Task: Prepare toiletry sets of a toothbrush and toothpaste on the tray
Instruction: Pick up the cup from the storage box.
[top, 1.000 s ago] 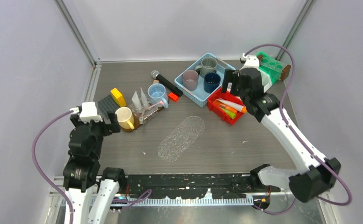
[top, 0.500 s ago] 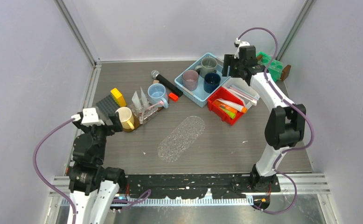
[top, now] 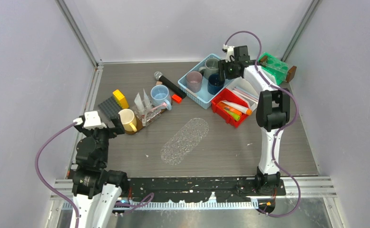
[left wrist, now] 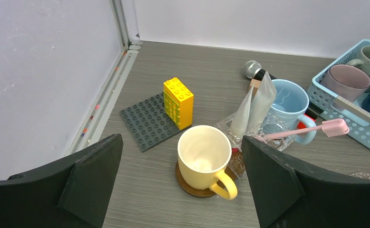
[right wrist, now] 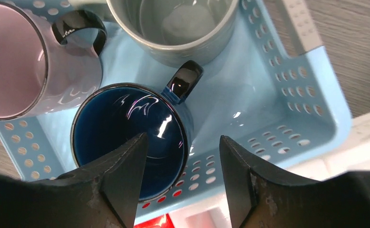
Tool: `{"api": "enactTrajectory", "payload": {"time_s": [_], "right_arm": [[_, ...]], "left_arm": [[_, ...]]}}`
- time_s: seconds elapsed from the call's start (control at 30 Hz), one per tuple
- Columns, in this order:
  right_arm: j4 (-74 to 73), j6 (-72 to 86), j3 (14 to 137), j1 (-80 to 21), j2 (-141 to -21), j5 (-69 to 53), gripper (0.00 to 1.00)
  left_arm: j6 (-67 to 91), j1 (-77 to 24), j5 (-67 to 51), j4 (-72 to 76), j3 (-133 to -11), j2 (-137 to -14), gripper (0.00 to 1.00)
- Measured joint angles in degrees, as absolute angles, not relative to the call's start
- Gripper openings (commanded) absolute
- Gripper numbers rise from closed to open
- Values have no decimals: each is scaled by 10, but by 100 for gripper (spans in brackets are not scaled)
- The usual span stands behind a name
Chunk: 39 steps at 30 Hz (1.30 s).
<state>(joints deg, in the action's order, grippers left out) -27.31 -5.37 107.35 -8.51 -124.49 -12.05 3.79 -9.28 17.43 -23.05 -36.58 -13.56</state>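
Grey wood-grain worktop (top: pixel 249 147) carries a blue basket (top: pixel 196 96) of mugs at its far edge. The right gripper (right wrist: pixel 182 137) hangs over it, jaws apart and gripping nothing, straddling the rim of the navy mug (right wrist: pixel 126 128). Mid-worktop lies the clear tray (top: pixel 185 140). The red bin (top: pixel 216 104), just right of the basket, holds the tubes (top: pixel 235 107), near those jaws but outside them. Near the left edge the left gripper (left wrist: pixel 181 137) gapes wide over a yellow mug (left wrist: pixel 202 156); a pink toothbrush (left wrist: pixel 306 132) lies beyond, to its right. By the bin, the brushes in the white box (top: pixel 242 92) are blurred and partly hidden by the arm.
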Motion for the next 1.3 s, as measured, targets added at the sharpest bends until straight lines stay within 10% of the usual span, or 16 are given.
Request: {"api": "enactTrajectory", "payload": {"time_s": [0.27, 0.6, 1.3], "right_arm": [[-303, -88, 1112, -85, -1296, -154, 46], [-320, -119, 1115, -84, -1298, -165, 2], [-358, 11, 1030, -149, -1030, -28, 1]], "left_arm": [[37, -93, 174, -228, -364, -150, 100], [29, -93, 177, -227, -363, -150, 100], [30, -93, 202, -230, -362, -101, 100]]}}
